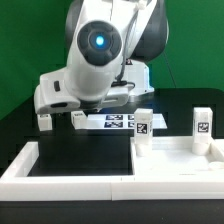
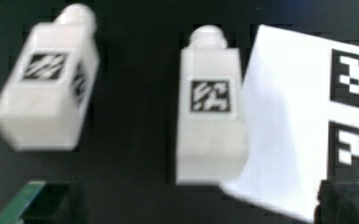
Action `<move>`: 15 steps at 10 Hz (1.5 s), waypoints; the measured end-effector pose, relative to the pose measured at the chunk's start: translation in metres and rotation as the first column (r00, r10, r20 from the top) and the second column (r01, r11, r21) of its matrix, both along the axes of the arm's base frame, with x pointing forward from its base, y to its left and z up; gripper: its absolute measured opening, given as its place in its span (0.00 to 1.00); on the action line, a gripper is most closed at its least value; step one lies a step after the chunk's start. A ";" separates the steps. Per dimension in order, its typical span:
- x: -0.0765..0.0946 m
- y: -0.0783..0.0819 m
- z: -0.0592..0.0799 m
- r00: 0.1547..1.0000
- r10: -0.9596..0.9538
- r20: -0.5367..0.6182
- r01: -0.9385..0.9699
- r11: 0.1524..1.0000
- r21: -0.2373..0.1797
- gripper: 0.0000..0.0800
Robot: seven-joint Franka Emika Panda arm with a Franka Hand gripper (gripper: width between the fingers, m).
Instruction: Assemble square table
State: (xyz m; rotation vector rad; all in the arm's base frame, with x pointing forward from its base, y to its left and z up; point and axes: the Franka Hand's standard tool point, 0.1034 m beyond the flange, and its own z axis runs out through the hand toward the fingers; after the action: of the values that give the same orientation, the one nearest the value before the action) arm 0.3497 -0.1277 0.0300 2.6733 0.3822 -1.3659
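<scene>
**Arm over two lying legs, fingers wide open**

- All places are given from the marker board [image 1: 113, 122], going from the exterior view's left to its right.
- Far left of the board, the first lying leg [image 2: 48, 82] is on the black table [image 1: 20, 125], tag face up.
- The second lying leg [image 2: 211, 105] is just beside the board's edge. Can't tell if it touches.
- In the exterior view the arm's body hides most of both legs.
- The gripper [image 2: 194, 206] hangs above these two legs. Its fingertips [image 2: 41, 205] are dark stubs cut off at the frame edge. They are spread wide, with nothing clamped.
- In front of the board's right part is the first upright leg [image 1: 143, 126], tag facing the camera.
- Well right of that is the second upright leg [image 1: 202, 122].
- In front of them lies the square panel [image 1: 178, 160]. White on white, its rim is hard to separate from the border wall [image 1: 70, 186]. It's unclear whether the upright legs stand on the panel or behind it.
</scene>
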 end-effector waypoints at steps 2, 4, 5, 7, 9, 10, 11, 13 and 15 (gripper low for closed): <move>-0.028 -0.006 -0.015 1.000 -0.001 -0.024 0.002 1.000 0.019 0.81; -0.038 -0.008 -0.021 1.000 0.000 -0.022 0.000 1.000 0.027 0.81; -0.037 -0.008 -0.020 1.000 0.002 -0.021 -0.002 1.000 0.027 0.81; -0.037 -0.008 -0.021 1.000 0.003 -0.022 -0.003 1.000 0.028 0.65; -0.037 -0.008 -0.021 1.000 0.004 -0.022 -0.003 1.000 0.028 0.36; -0.037 -0.007 -0.021 1.000 0.004 -0.022 -0.004 1.000 0.028 0.36; -0.037 -0.007 -0.021 1.000 0.004 -0.022 -0.004 1.000 0.028 0.36; -0.037 -0.007 -0.021 1.000 0.005 -0.022 -0.004 1.000 0.029 0.36; -0.034 -0.006 -0.015 0.999 0.019 -0.038 -0.018 0.999 0.038 0.36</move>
State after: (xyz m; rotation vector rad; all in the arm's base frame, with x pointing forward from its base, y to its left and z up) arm 0.3154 -0.1332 0.0146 2.6700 0.4402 -1.4211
